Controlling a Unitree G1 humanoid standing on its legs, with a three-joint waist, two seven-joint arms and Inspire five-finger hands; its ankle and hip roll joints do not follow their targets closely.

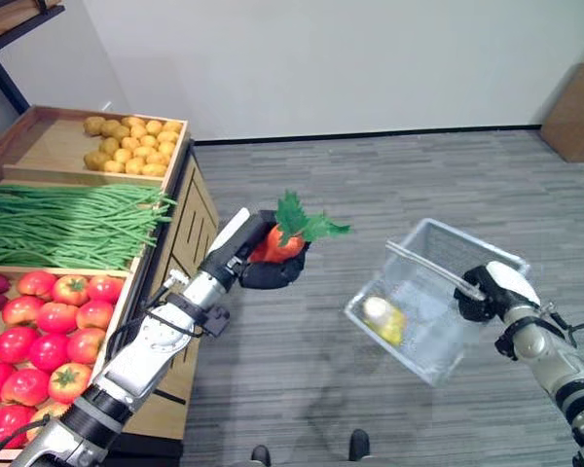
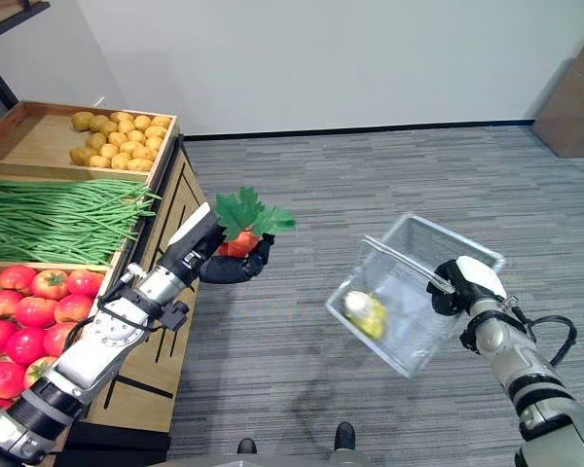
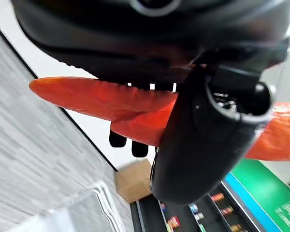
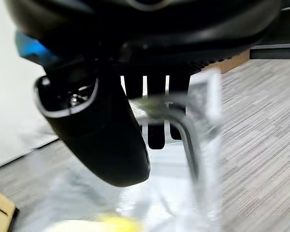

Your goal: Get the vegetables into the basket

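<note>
My left hand (image 1: 273, 261) is curled round a bunch of orange carrots (image 1: 282, 243) with green leaves (image 1: 297, 220), held in the air beside the produce stand. In the left wrist view the carrots lie across the palm under the thumb (image 3: 203, 145). To the right, my right hand (image 1: 492, 290) is shut on the handle of a clear plastic basket (image 1: 423, 255), which hangs tilted above the floor. A yellow vegetable (image 1: 383, 319) lies inside it. The handle (image 4: 181, 130) passes between thumb and fingers in the right wrist view. The carrots are left of the basket, apart from it.
The wooden stand (image 1: 180, 243) on the left holds potatoes (image 1: 131, 144), green beans (image 1: 68, 224) and tomatoes (image 1: 49, 331). Grey carpet floor (image 1: 389, 185) spreads between stand and basket. A cardboard box (image 1: 579, 107) sits by the far right wall.
</note>
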